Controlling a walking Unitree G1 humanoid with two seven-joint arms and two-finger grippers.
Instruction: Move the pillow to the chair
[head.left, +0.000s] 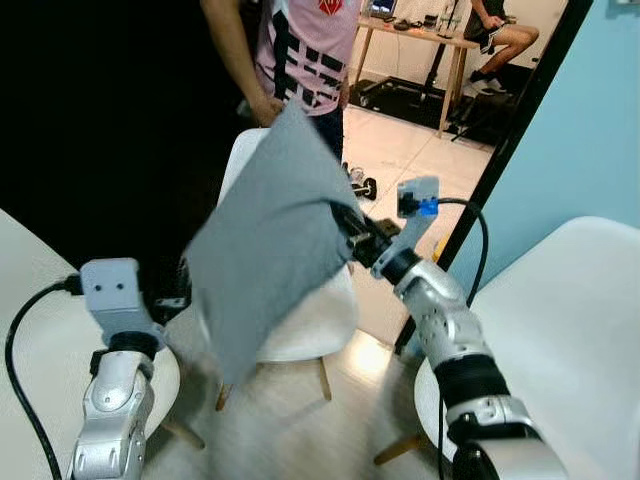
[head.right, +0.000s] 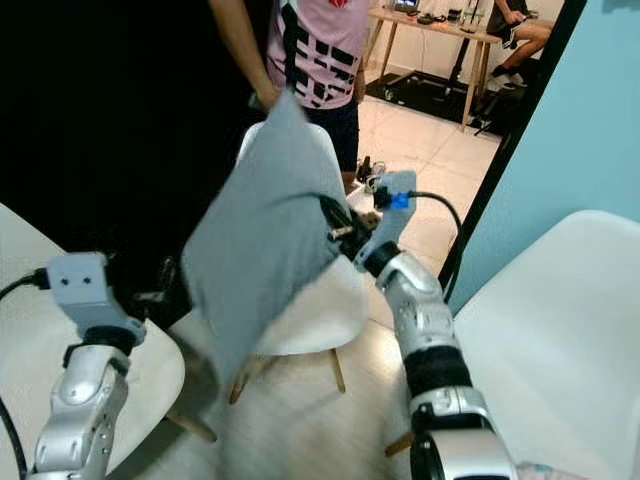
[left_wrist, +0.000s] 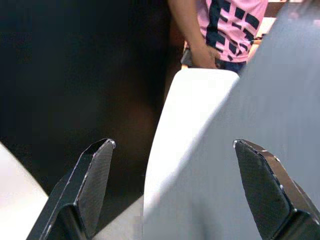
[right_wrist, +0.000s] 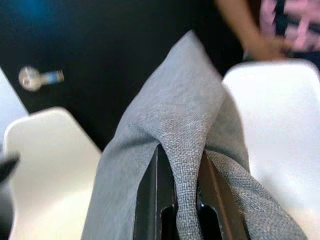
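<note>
A grey pillow hangs tilted in the air in front of a white chair. My right gripper is shut on the pillow's right edge, with the fabric pinched between its black fingers. The pillow covers most of the chair's back and part of its seat. My left gripper is open, with nothing between its fingers, low at the left and pointing toward the chair's back and the pillow's edge.
A person in a pink shirt stands just behind the chair. A white chair is at the left and another white chair at the right. A blue wall and dark door frame stand at the right.
</note>
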